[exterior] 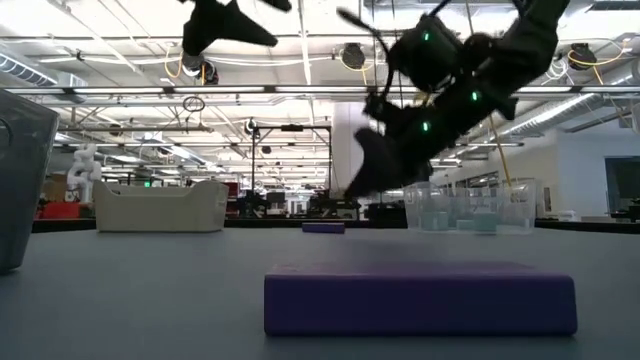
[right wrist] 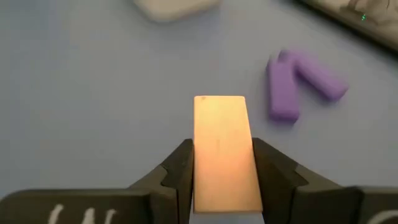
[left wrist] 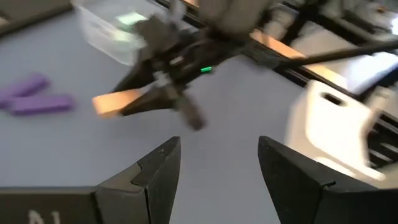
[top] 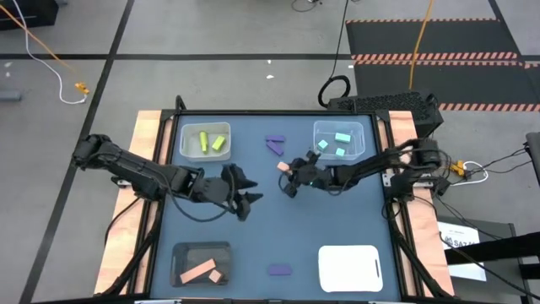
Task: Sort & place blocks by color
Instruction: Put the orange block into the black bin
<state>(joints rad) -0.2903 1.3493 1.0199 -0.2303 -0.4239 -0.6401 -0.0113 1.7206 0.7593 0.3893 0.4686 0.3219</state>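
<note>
Over the blue counter [top: 253, 228] at its middle, right pincer [top: 287, 179] pinching a salmon-orange block [right wrist: 225, 152] above the surface, left pincer [top: 245, 196] spread and bare just left of it, two purple blocks [top: 275, 143] lying beyond

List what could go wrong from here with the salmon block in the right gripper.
1. The right gripper pinches the salmon block by one end, most of it jutting past the fingers; it may pivot or slip during transport.
2. The black tray holding the other salmon pieces sits on the left arm's side, and the open left gripper hangs close by, so the arms could clash.
3. The two purple blocks lie nearby; a low sweep might knock them.
</note>
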